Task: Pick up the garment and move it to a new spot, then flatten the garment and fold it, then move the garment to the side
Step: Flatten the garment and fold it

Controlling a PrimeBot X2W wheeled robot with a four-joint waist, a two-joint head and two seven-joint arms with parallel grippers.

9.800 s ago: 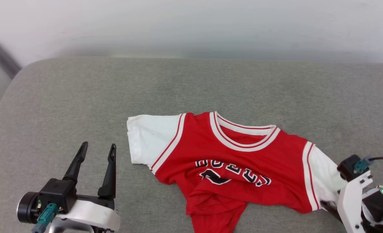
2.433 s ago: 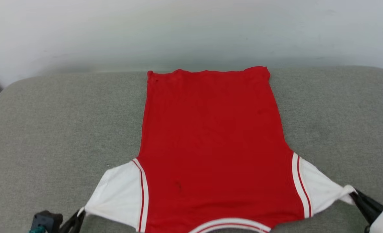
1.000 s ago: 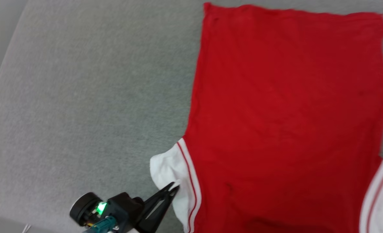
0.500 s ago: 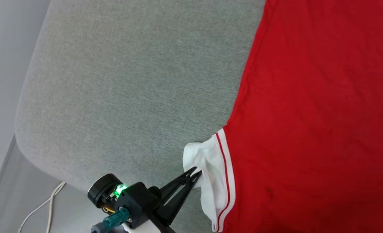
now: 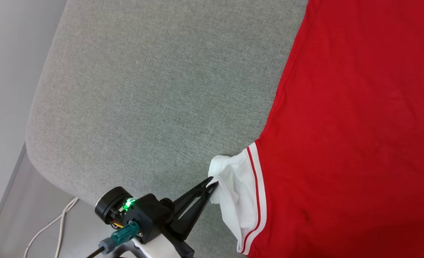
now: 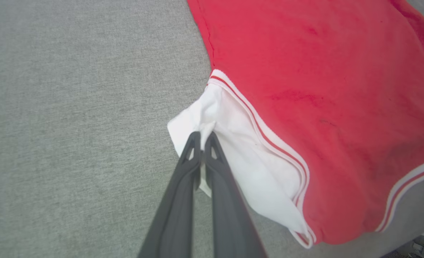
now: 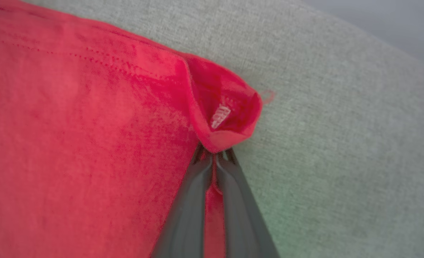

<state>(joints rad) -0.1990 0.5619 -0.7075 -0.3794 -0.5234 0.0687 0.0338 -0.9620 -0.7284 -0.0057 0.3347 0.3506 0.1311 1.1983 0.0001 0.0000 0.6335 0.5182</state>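
Red fabric of the garment (image 5: 344, 122) lies flat on the grey cushion (image 5: 144, 89), spreading beyond both jaws. I read my left gripper (image 6: 202, 135) clenched on the white sleeve (image 6: 240, 150) edge; my right gripper (image 7: 215, 153) grips a curled hem corner (image 7: 230, 114) at its tips.

A soft-furnished indoor room, home-like; its exact kind cannot be told.
The working surface is a broad grey upholstered cushion (image 5: 144, 89) with a woven cover and a rounded, padded corner, more like a sofa seat or ottoman than a bench. A red jersey shirt (image 5: 359, 125) lies spread on it. Beside the cushion is a plain pale wall (image 5: 0, 71). Below the cushion's edge is a smooth grey floor (image 5: 29, 200), where a white cable (image 5: 61, 218) trails loose.
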